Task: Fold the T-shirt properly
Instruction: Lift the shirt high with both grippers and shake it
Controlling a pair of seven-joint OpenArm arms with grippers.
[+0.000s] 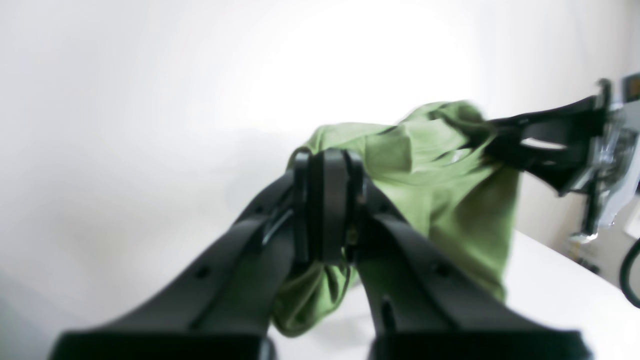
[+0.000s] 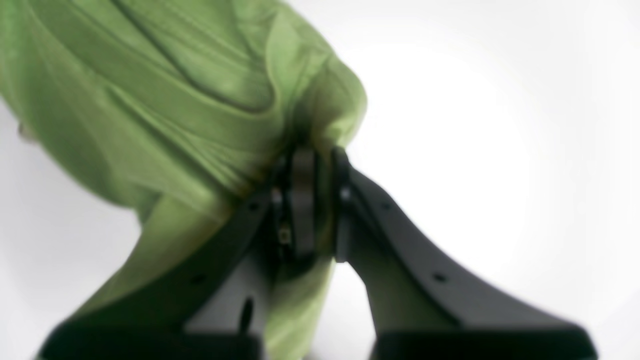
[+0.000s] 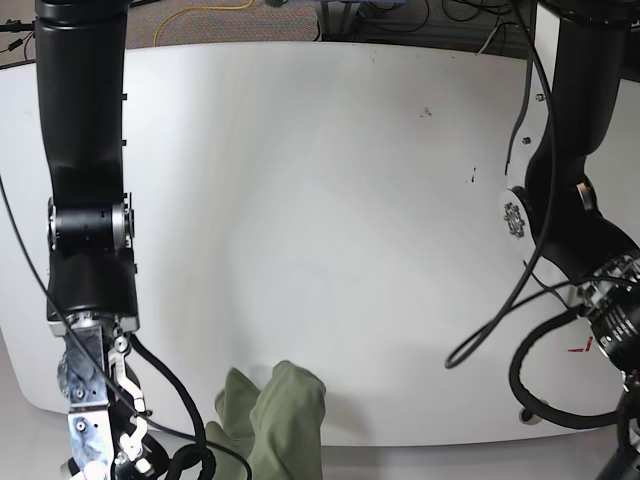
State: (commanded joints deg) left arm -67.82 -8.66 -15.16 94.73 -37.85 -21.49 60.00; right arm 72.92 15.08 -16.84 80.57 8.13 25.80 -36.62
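half the t-shirt (image 3: 275, 420) cut off

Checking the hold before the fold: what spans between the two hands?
Only the T-shirt, bunched and hanging between left hand and right hand; the left wrist view shows it.

An olive-green T-shirt (image 1: 435, 165), plain with no print showing, is catching the light so its raised folds are looking pale yellow-green and its creases are falling into dark moss shadow. The left gripper (image 1: 327, 210) and right gripper (image 2: 312, 200) are showing matte black. The table (image 3: 320, 200) is glowing plain white, marked only by a few tiny dark specks. Black arms and black cables are framing it, and a yellow cable (image 3: 200, 15) is lying on the floor beyond.
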